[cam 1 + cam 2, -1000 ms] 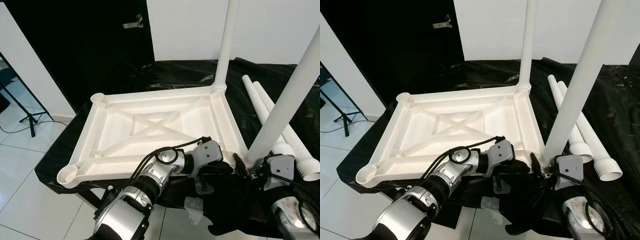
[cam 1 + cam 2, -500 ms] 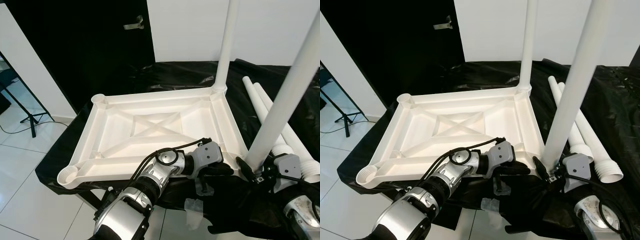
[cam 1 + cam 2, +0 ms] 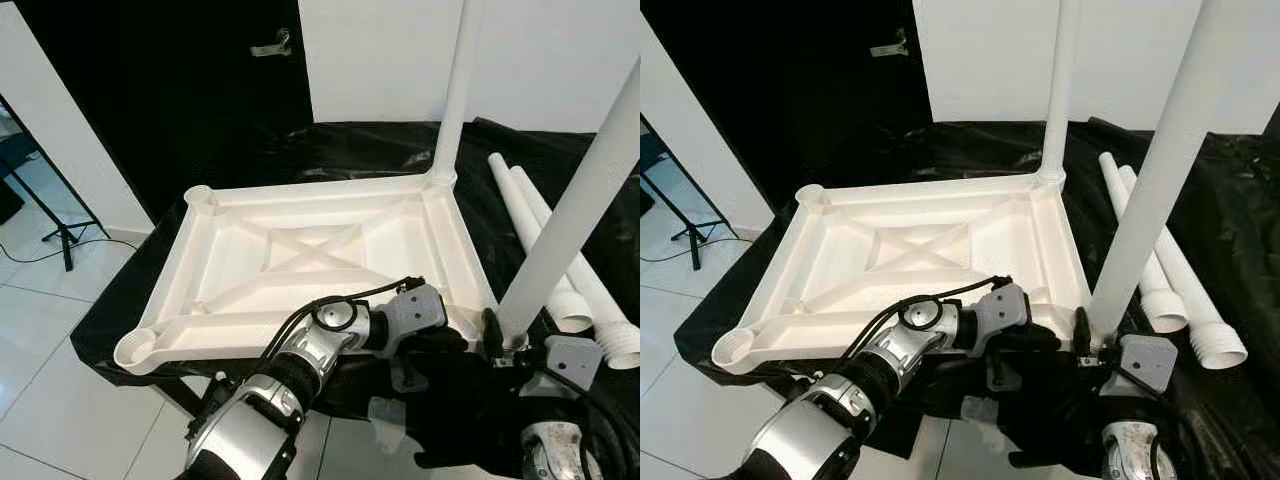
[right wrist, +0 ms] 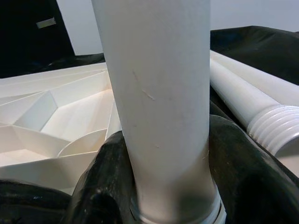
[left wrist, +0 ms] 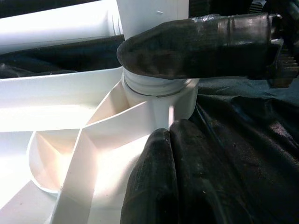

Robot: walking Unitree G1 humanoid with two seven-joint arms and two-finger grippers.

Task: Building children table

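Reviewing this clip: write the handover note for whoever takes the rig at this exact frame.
Right gripper: shut on the near white plastic leg, low at its threaded base, which stands in the near right corner socket.
Left gripper: fingers together, braced at that corner of the upside-down white plastic tabletop.
Done: far white leg stands upright in the far right corner.
Left: the near leg's seating cannot be confirmed; two loose white legs lie on the black sheet, for the two open left sockets.
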